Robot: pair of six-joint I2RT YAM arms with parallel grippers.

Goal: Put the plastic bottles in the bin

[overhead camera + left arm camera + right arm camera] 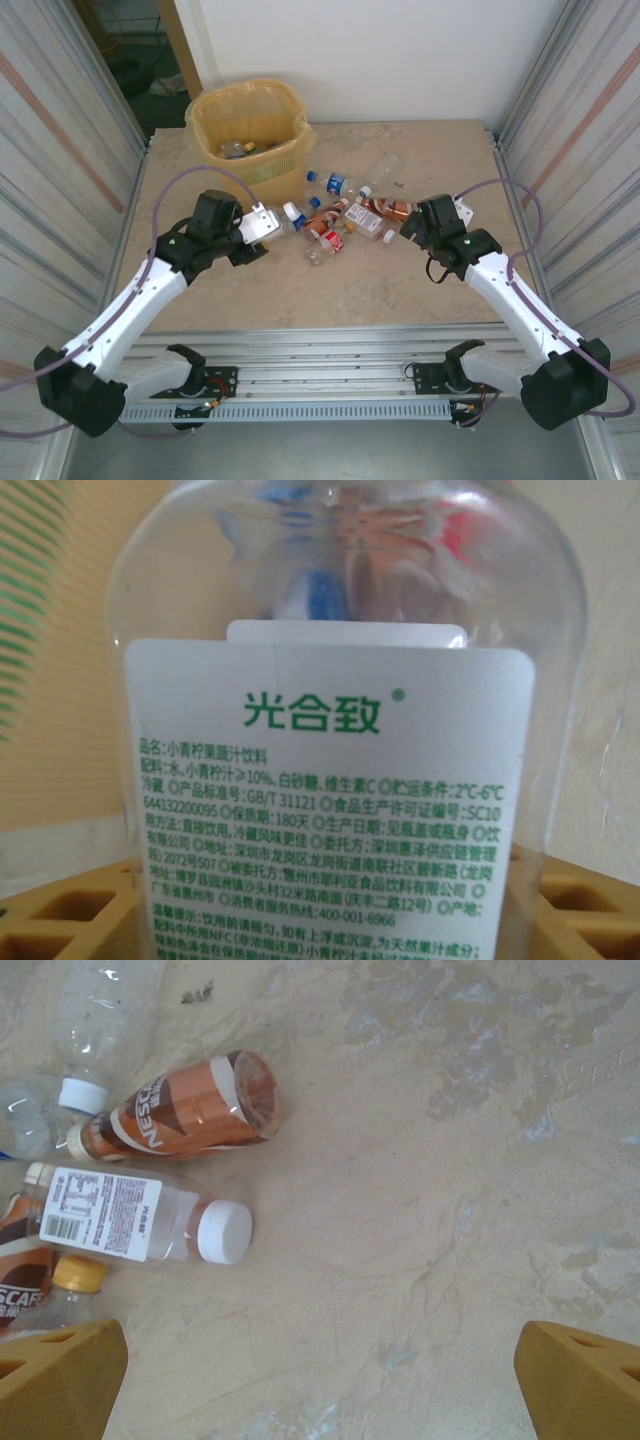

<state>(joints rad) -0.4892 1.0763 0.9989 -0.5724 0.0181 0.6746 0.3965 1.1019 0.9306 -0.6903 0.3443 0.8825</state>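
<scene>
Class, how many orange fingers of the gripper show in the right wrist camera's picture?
2. One finger is in the bottom left corner; the other is in the bottom right corner, over bare table. They stand wide apart, holding nothing.

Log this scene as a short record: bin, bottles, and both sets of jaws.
bin: upright, lined with a bag, a few bottles inside
loose bottles: lying clustered right of the bin, between the arms
left jaws: closed on a clear bottle with a white label
right jaws: wide open, empty, above bare tabletop beside a brown bottle
</scene>
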